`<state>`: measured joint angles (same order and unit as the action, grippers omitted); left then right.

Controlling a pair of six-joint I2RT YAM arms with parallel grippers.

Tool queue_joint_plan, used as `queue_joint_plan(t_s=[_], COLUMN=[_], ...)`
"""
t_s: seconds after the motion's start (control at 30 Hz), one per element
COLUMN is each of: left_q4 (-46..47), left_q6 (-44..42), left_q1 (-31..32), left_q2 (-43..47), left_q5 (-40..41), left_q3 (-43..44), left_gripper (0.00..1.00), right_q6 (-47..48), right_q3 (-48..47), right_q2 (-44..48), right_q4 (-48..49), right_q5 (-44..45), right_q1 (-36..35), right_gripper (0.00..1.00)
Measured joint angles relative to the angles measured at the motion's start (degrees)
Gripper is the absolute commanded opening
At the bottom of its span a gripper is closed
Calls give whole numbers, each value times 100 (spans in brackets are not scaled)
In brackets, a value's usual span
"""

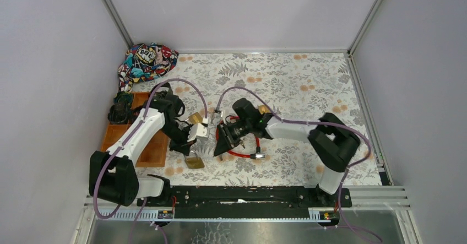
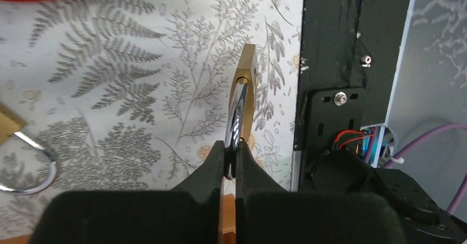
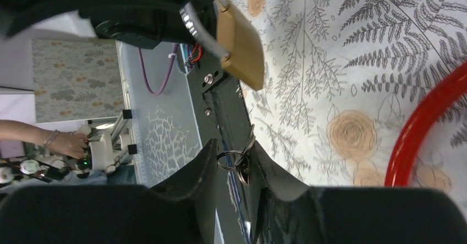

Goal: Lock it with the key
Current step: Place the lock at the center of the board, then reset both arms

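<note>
The left gripper [image 2: 230, 157] is clamped on the shackle of a brass padlock [image 2: 246, 81], near the table's front rail. The right gripper [image 3: 234, 155] pinches the key [image 3: 241, 171] by its ring, close to the lock but apart. This looks like the release step: next, both grippers open and let go of the padlock and key; the keyhole is not visible.

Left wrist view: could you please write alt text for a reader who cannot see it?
The left gripper is shut on the silver shackle of a brass padlock, seen edge-on over a fern-patterned tablecloth. Part of a second padlock shows at the left edge, and a black rail runs along the right.
</note>
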<state>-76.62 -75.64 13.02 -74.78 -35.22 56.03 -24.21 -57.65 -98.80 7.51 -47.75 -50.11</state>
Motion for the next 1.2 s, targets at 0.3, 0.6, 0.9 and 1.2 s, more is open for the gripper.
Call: queue_joint_plan(t_s=[0.3, 0.6, 0.9, 1.2], left_q4=[299, 1174, 1587, 3694], left_q6=[-138, 308, 487, 2769], left_q1=[-55, -195, -219, -221], left_q2=[-308, -376, 55, 1355], left_q5=[212, 284, 326, 212], left_q3=[-538, -754, -660, -697], left_gripper=[2, 63, 91, 98], right_q6=[-573, -474, 590, 1263], right_q3=[-1220, -1742, -2796, -3163], right_q2=[-1902, -2374, -2345, -981], right_q4=[142, -533, -2218, -3397], right_q5=[-131, -111, 579, 2028], right_q1=[-356, -378, -378, 120], right_gripper=[0, 41, 100, 100])
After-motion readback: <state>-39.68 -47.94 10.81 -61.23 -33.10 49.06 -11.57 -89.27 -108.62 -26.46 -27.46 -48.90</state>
